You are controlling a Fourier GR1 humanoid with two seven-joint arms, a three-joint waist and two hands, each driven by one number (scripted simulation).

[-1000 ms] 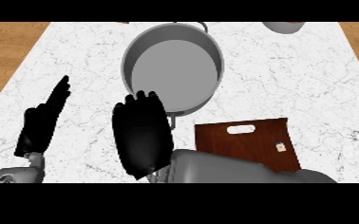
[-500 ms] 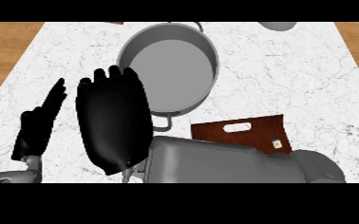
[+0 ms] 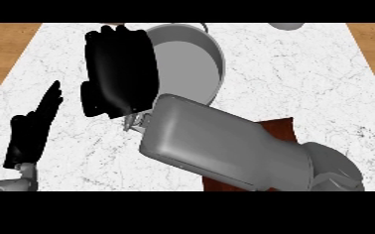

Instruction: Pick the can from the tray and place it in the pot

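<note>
We see our right robot hand [image 3: 121, 72] held up close to our view, fingers curled, knuckles pointing away from us. Its grey forearm [image 3: 219, 146] slants in from the lower right. Our left robot hand [image 3: 33, 129] rests open at the left edge, fingers up.

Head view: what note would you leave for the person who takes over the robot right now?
Left robot hand: open, resting at lower left.
Right robot hand: closed, above the round grey metal pot's left rim, holding the can, hidden from view.
Brown flat tray: mostly hidden under the grey forearm.
Can: not in sight, none in the pot's visible part.
Remaining: place held can in pot.
</note>
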